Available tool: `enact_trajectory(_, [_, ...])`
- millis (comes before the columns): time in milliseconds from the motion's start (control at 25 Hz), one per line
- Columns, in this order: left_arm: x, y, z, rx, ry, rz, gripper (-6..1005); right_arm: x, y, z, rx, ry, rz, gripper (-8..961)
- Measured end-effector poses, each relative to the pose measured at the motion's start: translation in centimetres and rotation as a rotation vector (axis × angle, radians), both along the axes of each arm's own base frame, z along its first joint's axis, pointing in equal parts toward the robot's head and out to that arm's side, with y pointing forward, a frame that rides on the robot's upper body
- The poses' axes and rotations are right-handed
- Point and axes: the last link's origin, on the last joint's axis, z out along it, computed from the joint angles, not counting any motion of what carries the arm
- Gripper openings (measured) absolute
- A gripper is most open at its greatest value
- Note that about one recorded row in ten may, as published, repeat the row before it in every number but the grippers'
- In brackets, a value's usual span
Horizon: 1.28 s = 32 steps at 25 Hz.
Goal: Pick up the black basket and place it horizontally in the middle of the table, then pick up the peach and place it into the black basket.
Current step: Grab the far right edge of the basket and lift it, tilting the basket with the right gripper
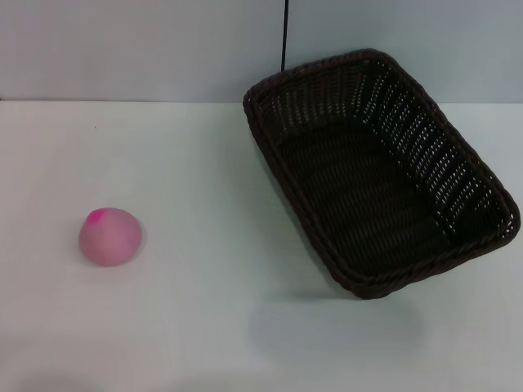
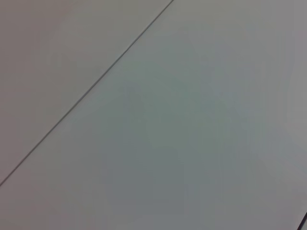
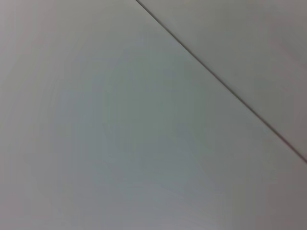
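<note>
Head view: from where I stand I see the white bench [image 1: 204, 327] with two things on it, and no arm or gripper over it.
Black basket: the black basket [image 1: 384, 175] lies on the right half of the bench, toward the far edge. It stands on its bottom with the opening up, and it is turned at an angle, so its long sides run from far-left to near-right. One short end reaches the far edge of the bench, the other short end points to the near right.
Basket inside: only the dark woven floor and the openwork walls are visible; nothing lies in it.
Peach: the peach [image 1: 111, 237] rests on the left half of the bench, well apart from the basket. It is pale pink, with a brighter magenta patch on its upper left side.
Seam: a thin dark seam runs down the wall behind the basket's far corner.
Left wrist view: only a pale flat surface crossed by one thin dark line [image 2: 86, 93]; I cannot tell what surface it is.
Right wrist view: the same kind of pale surface with one thin dark line [image 3: 220, 81].
Left gripper: not visible in any view, so I cannot tell the state of its fingers.
Right gripper: also not visible, and again I cannot tell the state of its fingers.
</note>
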Motion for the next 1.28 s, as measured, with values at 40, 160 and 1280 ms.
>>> enact_trajectory(40, [0.0,0.0,0.0,0.000,0.000,0.000,18,-0.5,-0.2,0.4,0.020,-0.003,0.043,497])
enact_trajectory(160, [0.0,0.0,0.1,0.007,-0.002,0.003,87,-1.3,-0.4,0.9,0.049,-0.028,0.105,498])
enact_trajectory(1280, [0.6,1.3,-1.0,-0.019,-0.066,-0.027,826,-19.1,7.8,10.1,-1.001,-0.471,0.812,514])
